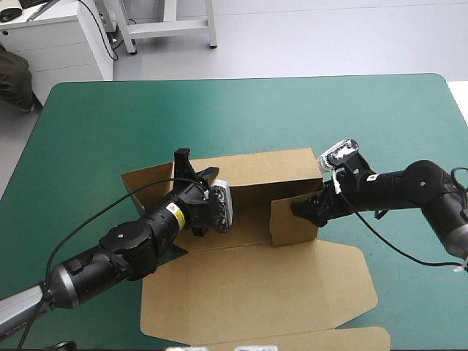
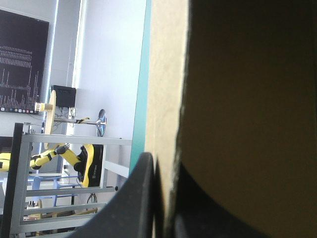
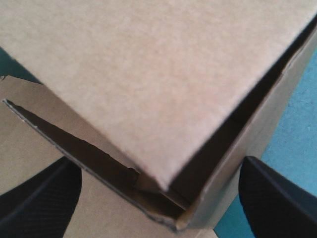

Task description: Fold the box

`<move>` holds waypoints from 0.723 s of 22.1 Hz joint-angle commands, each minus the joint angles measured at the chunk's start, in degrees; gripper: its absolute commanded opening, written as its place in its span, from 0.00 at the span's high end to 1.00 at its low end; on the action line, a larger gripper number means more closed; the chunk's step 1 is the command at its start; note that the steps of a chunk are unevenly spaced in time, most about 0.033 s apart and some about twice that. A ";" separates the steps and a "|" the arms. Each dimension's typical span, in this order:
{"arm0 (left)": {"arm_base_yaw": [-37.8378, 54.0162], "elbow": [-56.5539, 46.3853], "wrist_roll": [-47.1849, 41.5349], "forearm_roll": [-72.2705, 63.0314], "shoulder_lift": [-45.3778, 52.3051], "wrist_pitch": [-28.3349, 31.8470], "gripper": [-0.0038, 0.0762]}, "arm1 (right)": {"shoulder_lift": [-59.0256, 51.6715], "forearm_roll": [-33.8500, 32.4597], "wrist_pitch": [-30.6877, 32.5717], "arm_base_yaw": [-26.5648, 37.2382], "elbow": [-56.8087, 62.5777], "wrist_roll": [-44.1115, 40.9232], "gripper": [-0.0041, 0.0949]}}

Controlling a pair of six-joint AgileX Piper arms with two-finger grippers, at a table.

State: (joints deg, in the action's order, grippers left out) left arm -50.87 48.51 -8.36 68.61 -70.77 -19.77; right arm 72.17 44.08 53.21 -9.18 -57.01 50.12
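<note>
One box (image 1: 256, 292) on the teal-green cover (image 1: 219, 117), left pincer (image 2: 164, 166) tight on its wall, right pincer (image 1: 301, 210) released.

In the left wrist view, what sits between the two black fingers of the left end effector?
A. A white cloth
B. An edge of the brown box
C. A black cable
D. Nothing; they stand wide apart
B: the left end effector is all but shut, and a pale board edge of the box runs up from between its fingers.
</note>
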 commanded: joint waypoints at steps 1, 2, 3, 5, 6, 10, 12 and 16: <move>-0.10 1.07 -1.02 -4.53 -2.07 -4.14 0.93 | -1.70 3.27 -3.51 -0.11 -1.49 1.78 0.16; -0.10 1.07 -1.02 -4.83 -2.52 -3.19 0.93 | -1.70 3.36 -4.43 -0.11 -1.49 2.16 0.16; -0.10 1.07 -1.02 -5.90 -3.08 -0.24 0.93 | -1.70 3.36 -6.24 -0.24 -1.49 2.16 0.17; -0.10 1.07 -1.02 -6.17 -3.08 1.66 0.93 | -1.70 3.19 -7.39 -0.24 -1.49 2.16 0.22; -0.10 1.07 -1.02 -6.17 -3.08 2.09 0.93 | -1.70 3.19 -7.81 -0.24 -1.49 2.16 0.26; -0.10 1.07 -1.02 -5.94 -3.08 2.19 0.93 | -1.60 2.76 -7.69 -0.24 -1.49 2.16 0.53; -0.10 1.18 -1.02 -5.94 -3.08 2.86 0.93 | -1.60 2.66 -7.45 -0.24 -1.49 2.16 0.65; -0.10 3.16 -1.76 -6.05 -3.08 3.78 0.93 | -1.60 2.66 -6.97 -0.48 -1.49 2.41 0.82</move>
State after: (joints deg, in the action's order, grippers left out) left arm -50.51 50.24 -7.57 66.94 -73.67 -19.06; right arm 72.17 42.80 44.83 -9.18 -57.01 51.57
